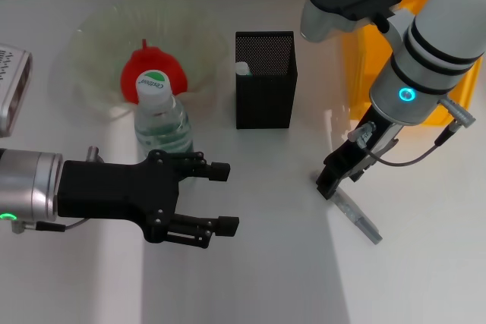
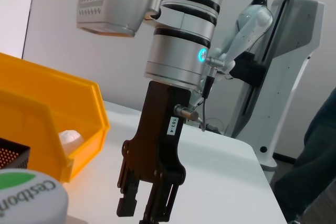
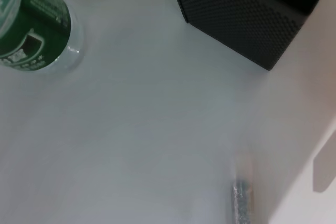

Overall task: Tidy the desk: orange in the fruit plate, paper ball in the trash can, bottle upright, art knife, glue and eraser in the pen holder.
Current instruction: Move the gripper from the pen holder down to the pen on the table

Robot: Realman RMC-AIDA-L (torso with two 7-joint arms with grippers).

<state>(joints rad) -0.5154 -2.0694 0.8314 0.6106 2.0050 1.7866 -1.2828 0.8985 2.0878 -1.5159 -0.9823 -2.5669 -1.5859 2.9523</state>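
One bottle (image 1: pixel 162 115), one pen holder (image 1: pixel 265 80), one art knife (image 1: pixel 357 215)

Robotics lab: humanoid robot (image 2: pixel 255 3) on stand (background), white table (image 1: pixel 266 263).

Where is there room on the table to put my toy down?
Bare table lies along the near edge, between the left hand and the art knife. It is crowded around the bottle, fruit plate and pen holder.

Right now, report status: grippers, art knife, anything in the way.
Right gripper down on the near end of the art knife, which lies flat on the desk. Left gripper open, empty, beside the upright bottle. Pen holder unobstructed.
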